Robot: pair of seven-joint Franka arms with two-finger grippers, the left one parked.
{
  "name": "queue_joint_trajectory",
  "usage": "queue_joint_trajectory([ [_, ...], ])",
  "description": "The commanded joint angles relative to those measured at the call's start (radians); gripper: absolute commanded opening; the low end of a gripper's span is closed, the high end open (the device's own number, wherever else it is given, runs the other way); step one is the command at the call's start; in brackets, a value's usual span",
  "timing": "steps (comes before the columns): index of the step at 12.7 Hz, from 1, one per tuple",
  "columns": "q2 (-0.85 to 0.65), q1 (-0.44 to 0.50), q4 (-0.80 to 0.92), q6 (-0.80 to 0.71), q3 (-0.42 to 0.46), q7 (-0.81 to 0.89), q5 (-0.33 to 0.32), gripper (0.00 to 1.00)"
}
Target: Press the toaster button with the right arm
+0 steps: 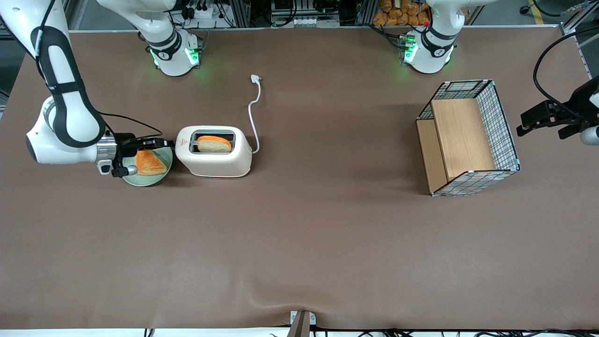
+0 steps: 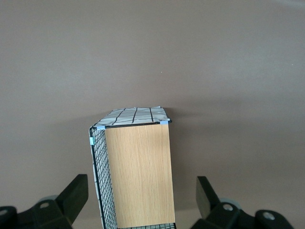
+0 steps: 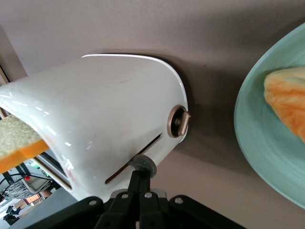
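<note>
The cream-white toaster (image 1: 220, 161) stands on the brown table with a slice of bread (image 1: 214, 143) sticking out of its top slot. My right arm's gripper (image 1: 171, 142) slants down at the toaster's narrow end, the one with the red logo (image 1: 183, 141). In the right wrist view the gripper (image 3: 141, 175) is shut, its two black fingers pressed together with nothing between them. Their tips touch the toaster button (image 3: 143, 165), a small grey lever tab at the end of a thin slit in the toaster (image 3: 105, 119).
A green plate (image 1: 140, 180) holding toast (image 1: 149, 164) sits under my wrist, close beside the toaster. A round bronze dial (image 3: 178, 121) is on the same end. The white cord (image 1: 253, 112) trails away from the front camera. A wire-mesh basket (image 1: 507, 135) stands toward the parked arm's end.
</note>
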Motion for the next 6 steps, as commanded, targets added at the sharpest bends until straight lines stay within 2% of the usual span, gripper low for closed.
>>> queue_joint_trajectory([
  [1,0.025,-0.009,-0.014,0.03,0.007,-0.047,0.029,0.0],
  [6,0.059,-0.006,-0.012,0.048,0.007,-0.047,0.031,0.0],
])
